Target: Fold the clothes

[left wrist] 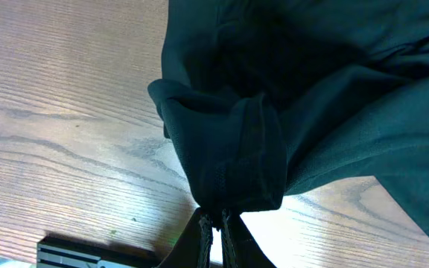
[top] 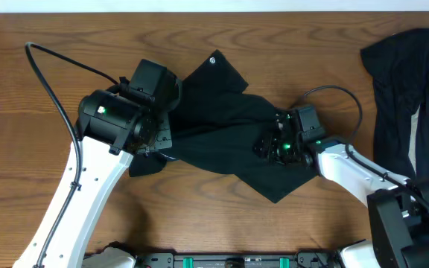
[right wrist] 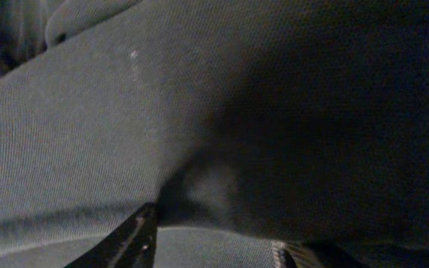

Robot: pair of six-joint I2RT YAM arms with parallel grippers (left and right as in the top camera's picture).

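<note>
— So, what has the left gripper (left wrist: 218, 222) got?

— Its jaws are pinched tight on a bunched, hemmed fold of the soft black fabric garment (top: 222, 112). The cloth puckers into a thick roll right at the fingertips, over the brown wooden table (top: 51, 30).

— And the right gripper (right wrist: 214, 244)?

— Its jaws are parted and pressed down into the cloth on the garment's right side. Fabric swells between the fingers (right wrist: 136, 234), but I see no pinch there.

— Where does the garment lie?

— Mid-table, between the two arms, rumpled and roughly diamond-shaped. One corner, with a small round white logo (top: 213, 60), points toward the far edge. A second heap of dark cloth (top: 401, 67) sits well apart at the right edge.

— How will it handle?

— Light and limp, I'd judge. It will sag and trail from any single hold, and drag across the wood rather than slide as a sheet. It is best taken at a hem or a corner with both grippers, so that one edge is drawn straight as it is carried over. A pinch in the middle would only gather a lump.
</note>
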